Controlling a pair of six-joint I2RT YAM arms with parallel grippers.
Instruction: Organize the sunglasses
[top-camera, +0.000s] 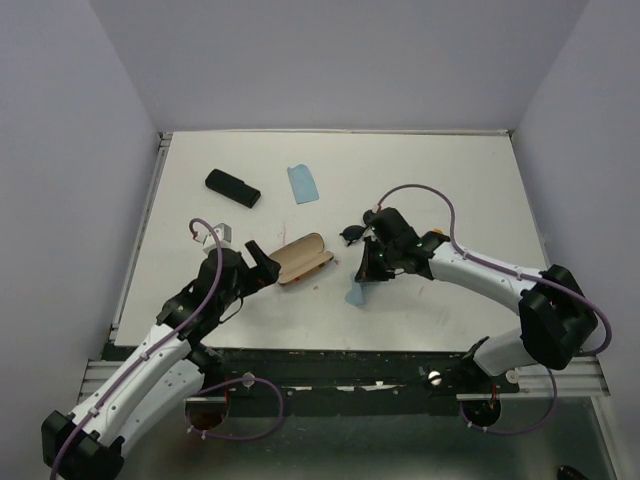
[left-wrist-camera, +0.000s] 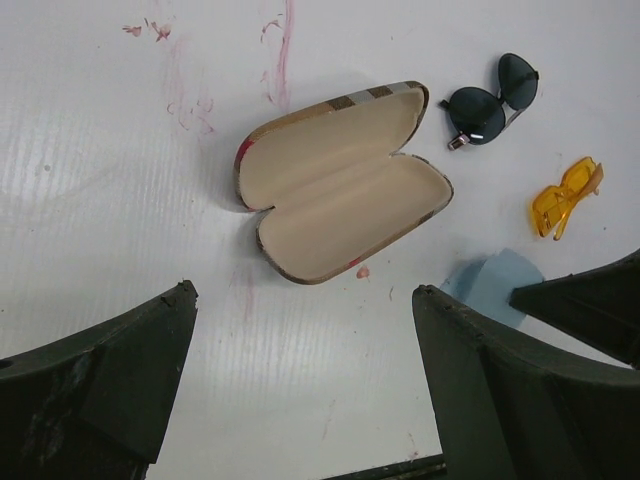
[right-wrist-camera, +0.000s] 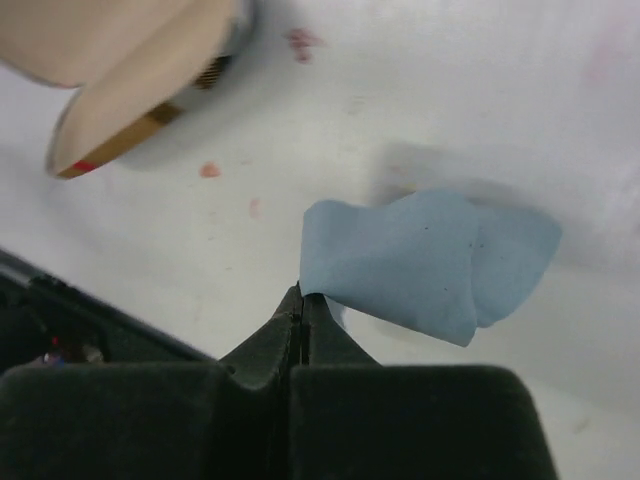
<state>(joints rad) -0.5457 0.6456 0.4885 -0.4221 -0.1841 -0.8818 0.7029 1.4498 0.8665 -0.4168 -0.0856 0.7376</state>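
Grey walls (top-camera: 330, 60) enclose the white, pink-stained tabletop (top-camera: 450, 180). The left hand (left-wrist-camera: 302, 292) stands released before the open plaid case (left-wrist-camera: 340, 180). The right hand (right-wrist-camera: 302, 295), clenched on a blue cloth (right-wrist-camera: 430, 260), hides from above the orange sunglasses (left-wrist-camera: 567, 195), lying beside the black sunglasses (left-wrist-camera: 490, 98) right of the case.

Left gripper (left-wrist-camera: 302, 292) spread wide — right gripper (right-wrist-camera: 303, 300) closed tight, seemingly low.

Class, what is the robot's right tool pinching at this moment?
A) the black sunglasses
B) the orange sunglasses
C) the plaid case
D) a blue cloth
D: in the right wrist view, the right tool is shut on a corner of the blue cloth.
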